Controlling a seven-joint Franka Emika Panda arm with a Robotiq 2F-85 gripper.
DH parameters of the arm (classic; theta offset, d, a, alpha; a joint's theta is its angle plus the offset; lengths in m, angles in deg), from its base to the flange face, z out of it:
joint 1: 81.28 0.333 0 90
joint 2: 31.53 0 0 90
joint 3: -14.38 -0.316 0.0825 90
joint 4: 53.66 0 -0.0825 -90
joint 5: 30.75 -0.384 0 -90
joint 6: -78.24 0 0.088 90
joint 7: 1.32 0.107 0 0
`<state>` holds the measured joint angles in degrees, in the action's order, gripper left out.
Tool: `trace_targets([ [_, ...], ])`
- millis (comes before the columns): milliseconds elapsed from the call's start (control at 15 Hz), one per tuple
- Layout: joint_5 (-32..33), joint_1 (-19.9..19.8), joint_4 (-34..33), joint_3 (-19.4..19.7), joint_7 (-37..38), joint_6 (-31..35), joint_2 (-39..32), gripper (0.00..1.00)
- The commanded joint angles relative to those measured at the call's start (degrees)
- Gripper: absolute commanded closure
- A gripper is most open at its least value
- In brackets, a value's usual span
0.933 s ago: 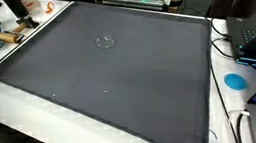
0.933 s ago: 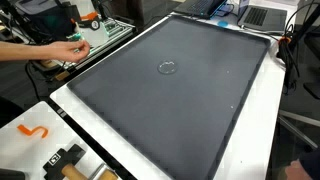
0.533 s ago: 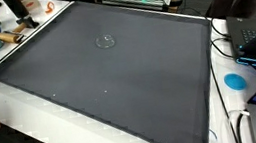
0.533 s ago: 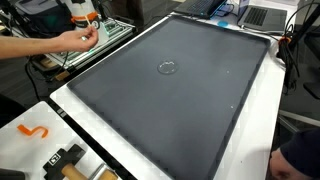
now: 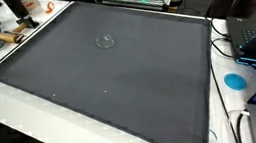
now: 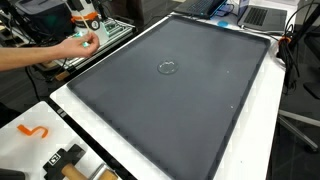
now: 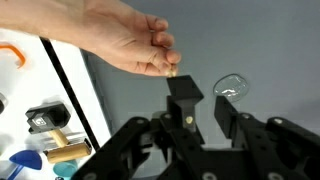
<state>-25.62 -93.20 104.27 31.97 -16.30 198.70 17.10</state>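
Gripper [image 7: 207, 110]: jaws spread, nothing between them. Clear ring [image 7: 230, 85] lies on the grey mat [image 7: 125, 100], just beyond one finger and apart from it. In both exterior views it sits mid-mat [image 5: 106, 41] [image 6: 168, 68]. A person's hand [image 7: 125, 40] pinches a small item close above the other fingertip [image 7: 185, 92].
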Motion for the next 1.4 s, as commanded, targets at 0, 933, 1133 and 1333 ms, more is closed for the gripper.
trace_targets([
  [0,0.73,-0.50,-0.21,-0.47,-0.69,-1.62,-0.13,0.85],
  [933,1.06,1.05,-2.12,-3.76,-0.32,-4.16,0.20,0.97],
  [1133,0.65,2.88,-3.12,-5.62,-0.19,-4.99,-0.02,0.97],
  [1333,0.04,6.16,-4.28,-8.50,0.18,-5.33,-1.00,0.97],
])
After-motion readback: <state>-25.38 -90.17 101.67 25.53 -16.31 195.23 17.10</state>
